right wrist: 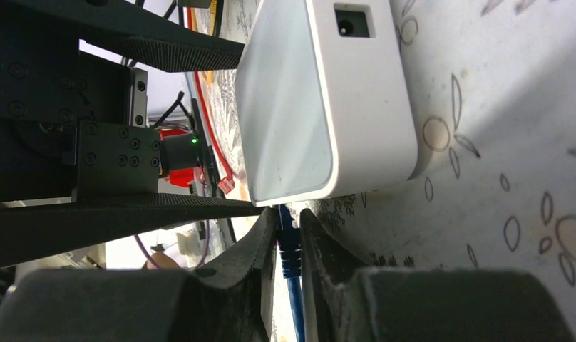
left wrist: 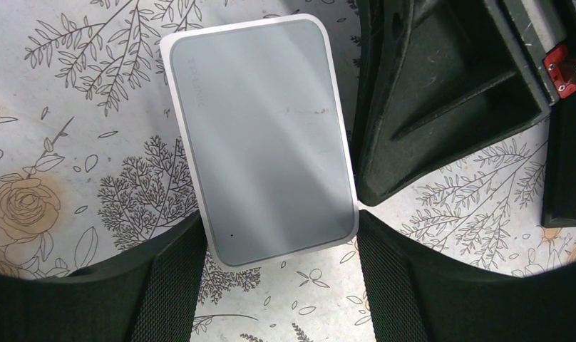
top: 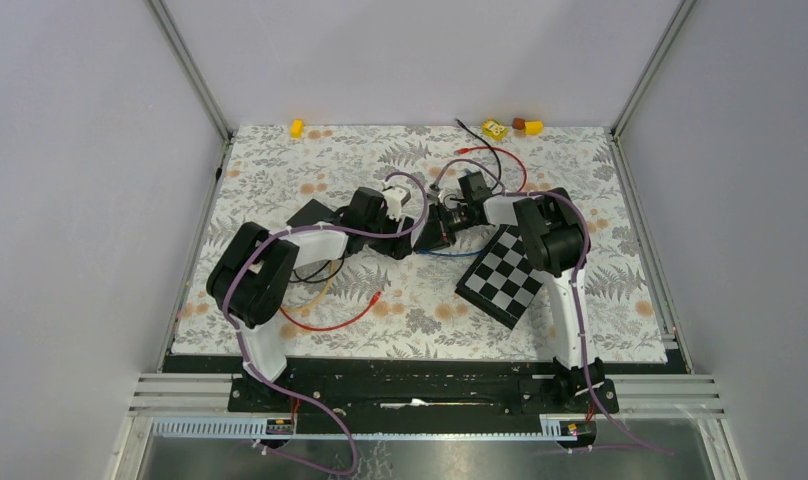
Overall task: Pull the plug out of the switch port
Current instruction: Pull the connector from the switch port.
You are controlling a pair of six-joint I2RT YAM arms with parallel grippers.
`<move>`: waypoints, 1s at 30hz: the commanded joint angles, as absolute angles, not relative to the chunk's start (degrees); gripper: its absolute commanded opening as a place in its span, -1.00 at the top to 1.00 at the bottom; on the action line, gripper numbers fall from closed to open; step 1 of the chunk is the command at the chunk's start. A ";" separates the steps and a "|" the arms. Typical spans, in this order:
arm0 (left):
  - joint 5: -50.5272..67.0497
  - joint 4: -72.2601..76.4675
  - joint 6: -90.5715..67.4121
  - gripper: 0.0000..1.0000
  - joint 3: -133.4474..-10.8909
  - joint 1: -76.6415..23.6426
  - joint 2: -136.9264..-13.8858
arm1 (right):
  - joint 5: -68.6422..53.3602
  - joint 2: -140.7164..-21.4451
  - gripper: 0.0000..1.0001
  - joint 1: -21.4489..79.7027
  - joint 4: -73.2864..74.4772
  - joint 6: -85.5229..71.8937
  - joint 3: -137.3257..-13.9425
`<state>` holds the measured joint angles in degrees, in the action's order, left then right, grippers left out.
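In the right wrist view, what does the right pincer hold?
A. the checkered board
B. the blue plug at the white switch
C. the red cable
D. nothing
B: the fingers of the right pincer are closed on the blue plug, close beside the switch.

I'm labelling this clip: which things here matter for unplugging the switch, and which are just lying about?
In the job:
switch
blue plug
left tool, clamping the switch
right tool, pinching the plug

Lying about:
checkerboard
red cable
yellow block at the far edge
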<state>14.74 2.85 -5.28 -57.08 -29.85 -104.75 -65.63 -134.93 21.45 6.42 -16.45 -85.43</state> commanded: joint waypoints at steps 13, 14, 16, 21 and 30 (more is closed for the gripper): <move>16.89 -0.19 -7.12 1.00 -56.08 -29.64 -106.57 | -64.38 -133.32 1.00 20.67 8.78 -11.54 -85.34; 16.96 -0.18 -7.10 1.00 -56.08 -29.62 -106.55 | -64.64 -133.65 1.00 20.73 9.10 -11.60 -85.64; 17.06 -0.17 -7.10 1.00 -56.07 -29.62 -106.37 | -64.93 -133.58 1.00 20.78 8.54 -12.98 -85.20; 16.79 -0.18 -7.16 1.00 -55.94 -29.44 -106.14 | -65.65 -131.22 1.00 21.67 -6.23 -23.41 -78.77; 17.14 -0.18 -7.41 1.00 -55.66 -28.86 -106.05 | -63.10 -133.90 1.00 20.73 15.06 -5.41 -87.76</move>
<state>15.81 3.03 -6.07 -57.10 -29.45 -104.75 -65.54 -133.29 20.99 3.95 -15.51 -83.20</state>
